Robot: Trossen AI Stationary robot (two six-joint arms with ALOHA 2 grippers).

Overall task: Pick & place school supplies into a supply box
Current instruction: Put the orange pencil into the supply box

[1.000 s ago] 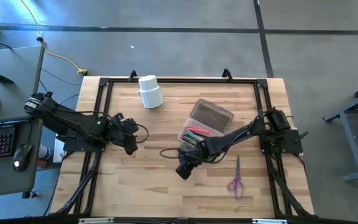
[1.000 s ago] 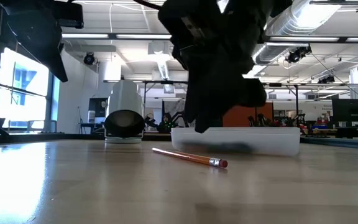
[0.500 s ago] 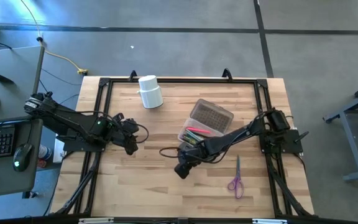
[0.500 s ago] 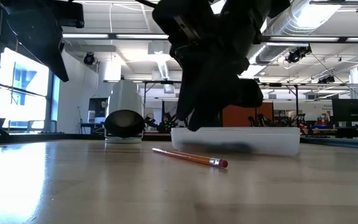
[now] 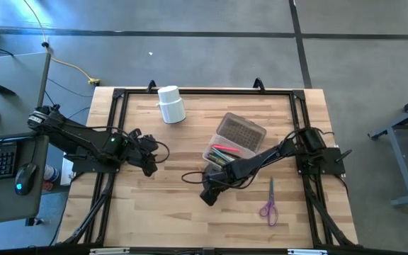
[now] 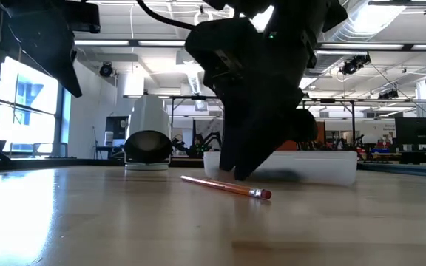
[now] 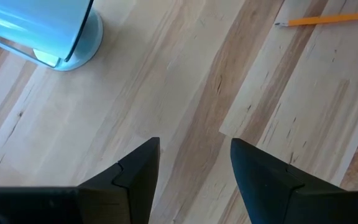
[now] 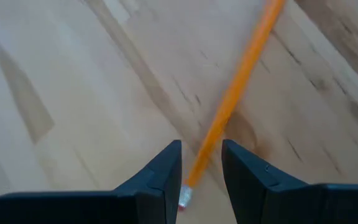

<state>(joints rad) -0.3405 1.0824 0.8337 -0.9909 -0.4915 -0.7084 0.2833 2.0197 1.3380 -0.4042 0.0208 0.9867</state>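
An orange pencil with a pink eraser lies flat on the wooden table near its middle; it also shows in the low view. My right gripper is open, low over the pencil, with one finger on either side of it near the eraser end. It shows in the high view too. The clear supply box lies just beyond, with red and green pens inside. Purple-handled scissors lie flat on the table near its right front. My left gripper is open and empty at the table's left.
A white cup is at the far left of the table. A black frame runs along the table's edges. Bare wood lies between the two grippers and toward the near edge.
My right gripper has come down toward the pencil. The pencil has stayed where it was.
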